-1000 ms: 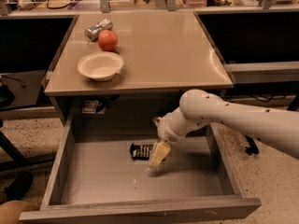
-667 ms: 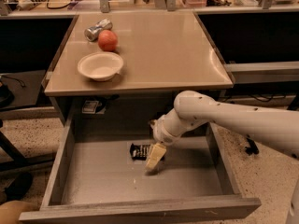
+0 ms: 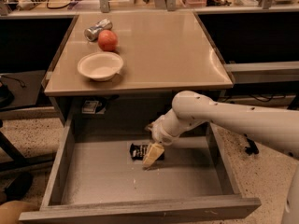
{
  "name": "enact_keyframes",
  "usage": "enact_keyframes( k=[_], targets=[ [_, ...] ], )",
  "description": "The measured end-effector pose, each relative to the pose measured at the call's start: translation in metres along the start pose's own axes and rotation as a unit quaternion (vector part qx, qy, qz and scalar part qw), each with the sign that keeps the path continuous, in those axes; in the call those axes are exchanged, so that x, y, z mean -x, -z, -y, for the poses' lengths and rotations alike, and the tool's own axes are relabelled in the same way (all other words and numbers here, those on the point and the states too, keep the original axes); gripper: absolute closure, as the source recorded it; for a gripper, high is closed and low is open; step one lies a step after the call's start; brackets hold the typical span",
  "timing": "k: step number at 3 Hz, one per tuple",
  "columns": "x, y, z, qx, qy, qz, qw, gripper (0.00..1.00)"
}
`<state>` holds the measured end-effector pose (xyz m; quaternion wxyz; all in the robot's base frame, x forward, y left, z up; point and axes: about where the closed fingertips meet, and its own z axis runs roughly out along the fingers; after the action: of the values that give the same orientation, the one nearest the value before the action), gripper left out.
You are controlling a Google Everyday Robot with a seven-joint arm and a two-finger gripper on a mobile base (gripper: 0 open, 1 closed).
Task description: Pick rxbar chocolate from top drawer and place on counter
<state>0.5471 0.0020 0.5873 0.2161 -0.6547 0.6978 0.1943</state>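
Observation:
The rxbar chocolate, a small black-wrapped bar, lies flat on the floor of the open top drawer, near the middle towards the back. My gripper reaches down into the drawer from the right on a white arm and sits over the bar's right end, covering part of it. The bar rests on the drawer floor. The tan counter lies above the drawer.
A white bowl, a red apple and a silver can sit on the counter's left side. The drawer's tall grey sides and front panel surround the gripper. A cluttered bench runs along the back.
The gripper has shifted slightly to the left, further over the bar's right end. The bar has not moved.

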Motion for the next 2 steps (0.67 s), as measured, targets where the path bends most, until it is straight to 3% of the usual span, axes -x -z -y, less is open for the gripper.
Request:
enact_keyframes(
  k=[2],
  targets=[
    [0.0000,0.0001,0.0000,0.000,0.000,0.000,1.0000,0.65]
  ],
)
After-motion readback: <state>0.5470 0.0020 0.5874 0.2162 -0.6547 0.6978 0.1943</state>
